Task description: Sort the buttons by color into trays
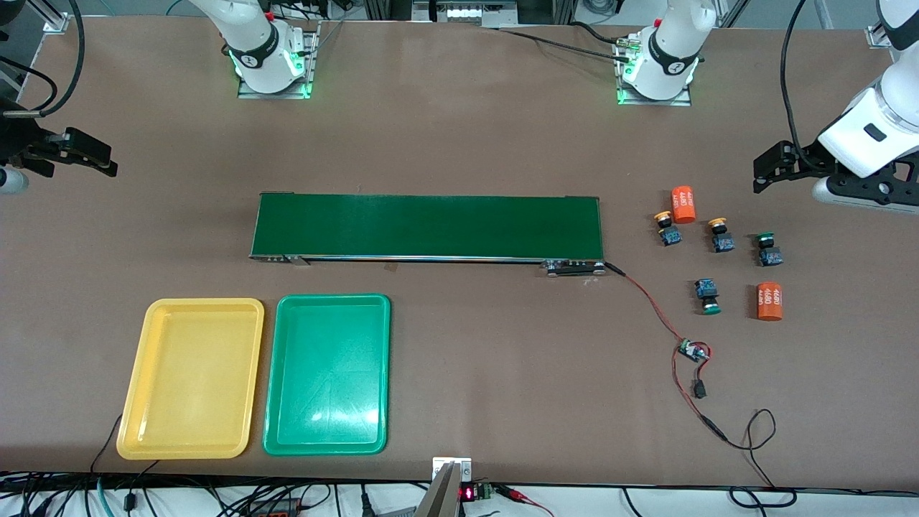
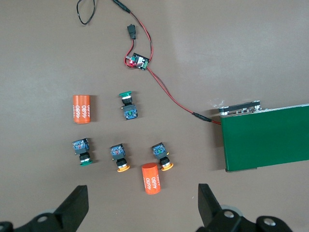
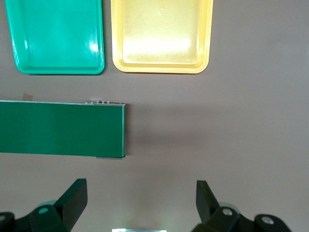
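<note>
From the front, the yellow tray (image 1: 190, 378) and green tray (image 1: 327, 374) are lying bare beside each other, nearer the camera than the conveyor belt (image 1: 428, 226). The four buttons (image 1: 716, 235) are sitting among orange cylinders (image 1: 769, 301) toward the left arm's end.

The left wrist view is showing the left gripper (image 2: 142, 205) hanging wide over bare table beside the buttons (image 2: 126, 105).

The right wrist view is showing the right gripper (image 3: 141, 200) hanging wide near the belt's end (image 3: 63, 128), trays (image 3: 161, 36) close together

"4680" is printed twice in white on each of two orange cylinders: one (image 1: 683, 204) at 12 o'clock of the button cluster, the other (image 1: 769, 301) at 5 o'clock on the table.
</note>
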Controlling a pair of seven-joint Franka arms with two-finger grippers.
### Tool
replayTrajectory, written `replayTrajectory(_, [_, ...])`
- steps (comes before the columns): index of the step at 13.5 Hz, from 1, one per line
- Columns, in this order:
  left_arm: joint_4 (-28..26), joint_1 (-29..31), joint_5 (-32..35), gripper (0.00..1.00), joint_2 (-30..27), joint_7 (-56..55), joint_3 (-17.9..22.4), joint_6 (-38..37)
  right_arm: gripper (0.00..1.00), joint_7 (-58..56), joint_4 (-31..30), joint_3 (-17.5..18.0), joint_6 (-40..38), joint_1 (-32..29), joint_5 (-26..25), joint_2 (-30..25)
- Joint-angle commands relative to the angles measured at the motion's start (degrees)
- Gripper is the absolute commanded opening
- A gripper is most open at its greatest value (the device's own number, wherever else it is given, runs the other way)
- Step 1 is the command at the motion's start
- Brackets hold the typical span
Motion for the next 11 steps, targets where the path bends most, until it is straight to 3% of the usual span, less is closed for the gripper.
replayTrajectory(1, [1.5,0.5,0.5,1.00,0.3,0.8,-0.2,-1.1,1.00,0.6,-0.7,0.3,0.3,-0.1,0.1,-1.0])
replayTrajectory(11, [1.6,0.5,0.6,1.00,0.7,0.5,-0.2,-1.1,1.00,0.6,-1.2,0.3,1.3,-0.3,0.2,-1.0])
